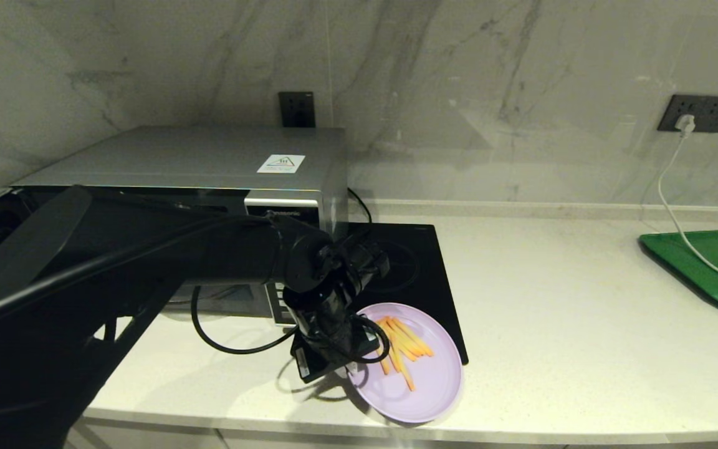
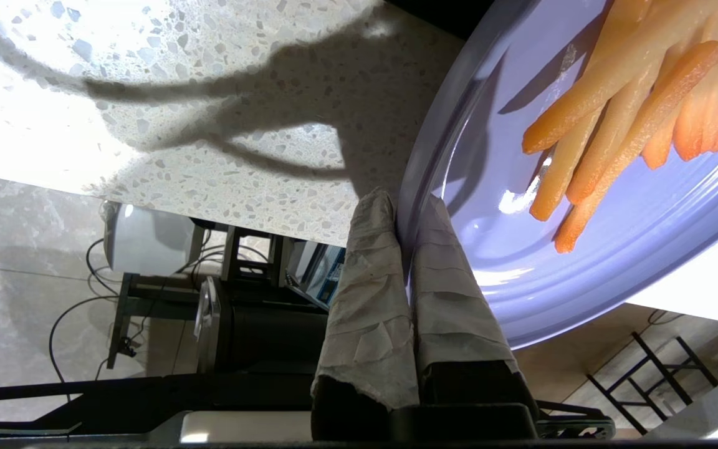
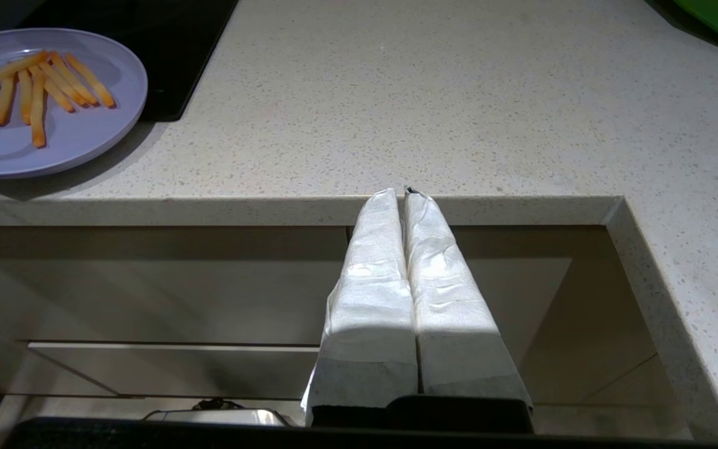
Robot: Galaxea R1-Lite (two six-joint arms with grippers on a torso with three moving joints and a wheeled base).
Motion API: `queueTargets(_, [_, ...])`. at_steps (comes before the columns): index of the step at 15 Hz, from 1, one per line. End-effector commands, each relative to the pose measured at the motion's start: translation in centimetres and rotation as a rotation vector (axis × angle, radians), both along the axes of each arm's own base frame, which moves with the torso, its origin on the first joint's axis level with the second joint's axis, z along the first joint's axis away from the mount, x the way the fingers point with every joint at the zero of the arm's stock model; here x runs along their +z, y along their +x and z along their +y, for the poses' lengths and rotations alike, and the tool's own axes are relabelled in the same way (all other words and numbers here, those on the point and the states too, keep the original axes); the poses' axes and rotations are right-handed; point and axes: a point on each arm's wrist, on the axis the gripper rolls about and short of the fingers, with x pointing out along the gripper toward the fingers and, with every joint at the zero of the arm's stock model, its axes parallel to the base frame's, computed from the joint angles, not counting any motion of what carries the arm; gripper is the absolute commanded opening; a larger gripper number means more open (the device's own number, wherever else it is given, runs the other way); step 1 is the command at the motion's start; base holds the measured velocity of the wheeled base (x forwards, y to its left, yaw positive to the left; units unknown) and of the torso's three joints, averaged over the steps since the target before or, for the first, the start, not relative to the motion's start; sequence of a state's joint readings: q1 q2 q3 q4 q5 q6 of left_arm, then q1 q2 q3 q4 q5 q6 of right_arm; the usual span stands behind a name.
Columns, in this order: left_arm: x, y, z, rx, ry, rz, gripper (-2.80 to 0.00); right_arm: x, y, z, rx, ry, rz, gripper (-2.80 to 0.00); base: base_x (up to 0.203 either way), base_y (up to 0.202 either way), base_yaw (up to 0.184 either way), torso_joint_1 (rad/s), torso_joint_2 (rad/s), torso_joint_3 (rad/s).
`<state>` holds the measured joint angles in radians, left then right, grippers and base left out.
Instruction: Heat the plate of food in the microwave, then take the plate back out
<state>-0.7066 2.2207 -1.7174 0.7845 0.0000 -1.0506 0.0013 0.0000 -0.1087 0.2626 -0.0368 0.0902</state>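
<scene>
The lilac plate (image 1: pixel 424 383) with orange-yellow fries (image 1: pixel 404 349) lies on the counter near its front edge, partly over the hob's corner. My left gripper (image 1: pixel 351 368) is at the plate's left rim. In the left wrist view its taped fingers (image 2: pixel 365 274) are shut on the plate's rim (image 2: pixel 415 168), one inside and one outside. The silver-grey microwave (image 1: pixel 197 159) stands behind at the left, its front mostly hidden by my left arm. My right gripper (image 3: pixel 402 193) hangs shut and empty below the counter's front edge, with the plate (image 3: pixel 72 137) far off to its side.
A flat black induction hob (image 1: pixel 424 268) lies right of the microwave. A green tray (image 1: pixel 717 268) sits at the far right with a white cable (image 1: pixel 670 212) running onto it from a wall socket. The counter's front edge (image 1: pixel 521 430) is close to the plate.
</scene>
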Motion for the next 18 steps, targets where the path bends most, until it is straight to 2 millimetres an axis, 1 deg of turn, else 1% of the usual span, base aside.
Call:
queueTargets(1, [-0.3,-0.1,-0.4,-0.007,0.006,0.004,-2.8,0.0,0.0,0.0,0.0,0.0,0.001,-2.8,0.0,0.0,0.0,0.0,0.0,0.0])
queueTargets(2, [-0.3,-0.1,-0.5,-0.008,0.009,0.0,0.0,0.0,0.0,0.0,0.0,0.0,0.001,-2.8,0.0,0.0,0.0,0.0,0.0,0.0])
queueTargets(5, [-0.3,-0.1,-0.4,0.001,0.021,-0.014,0.0,0.0,0.0,0.0,0.0,0.0,0.001,-2.8,0.0,0.0,0.0,0.0,0.0,0.0])
queueTargets(9, [0.4,-0.2,-0.1,0.014,0.011,-0.023,0.0,0.0,0.0,0.0,0.0,0.0,0.001,-2.8,0.0,0.0,0.0,0.0,0.0,0.0])
queueTargets(11, [2.2,-0.5,0.7,0.026,-0.016,-0.053,0.0,0.0,0.0,0.0,0.0,0.0,0.001,-2.8,0.0,0.0,0.0,0.0,0.0,0.0])
queueTargets(12, [3.4,-1.0,1.3,0.03,-0.031,-0.07,0.0,0.0,0.0,0.0,0.0,0.0,0.001,-2.8,0.0,0.0,0.0,0.0,0.0,0.0])
queueTargets(14, [5.2,-2.3,2.7,0.035,-0.048,-0.089,0.0,0.0,0.0,0.0,0.0,0.0,0.001,-2.8,0.0,0.0,0.0,0.0,0.0,0.0])
queueTargets(15, [5.8,-3.0,3.5,0.039,-0.048,-0.089,-2.8,0.0,0.0,0.0,0.0,0.0,0.001,-2.8,0.0,0.0,0.0,0.0,0.0,0.0])
queueTargets(18, [7.5,-6.2,6.3,0.043,-0.059,-0.091,-2.8,0.0,0.0,0.0,0.002,0.0,0.001,-2.8,0.0,0.0,0.0,0.0,0.0,0.0])
